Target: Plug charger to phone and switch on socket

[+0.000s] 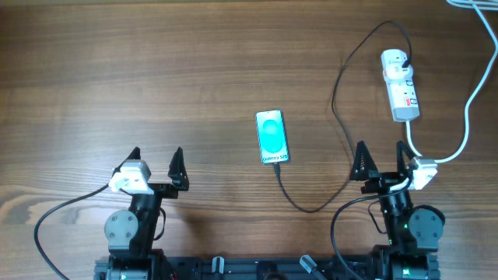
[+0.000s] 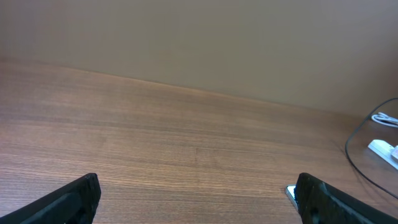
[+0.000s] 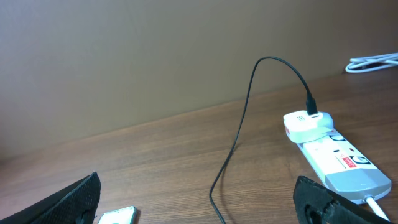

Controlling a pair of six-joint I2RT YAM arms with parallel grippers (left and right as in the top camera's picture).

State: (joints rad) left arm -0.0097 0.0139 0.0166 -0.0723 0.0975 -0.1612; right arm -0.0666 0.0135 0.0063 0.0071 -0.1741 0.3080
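The phone (image 1: pixel 271 137) lies flat mid-table with a teal screen. The thin black charger cable (image 1: pixel 339 109) runs from the phone's near end, loops right, and rises to a white adapter on the socket (image 1: pixel 400 85), a white power strip at the back right. Its plug tip (image 1: pixel 277 166) sits at the phone's near edge. My left gripper (image 1: pixel 156 165) is open and empty, left of the phone. My right gripper (image 1: pixel 380 160) is open and empty, near the front right. In the right wrist view the socket (image 3: pixel 339 157), the cable (image 3: pixel 239 134) and a phone corner (image 3: pixel 118 216) show.
A thick white cord (image 1: pixel 467 117) runs from the socket's near end up to the back right corner. A corner of the phone (image 2: pixel 290 192) peeks by my left gripper's right finger. A wall stands behind the table.
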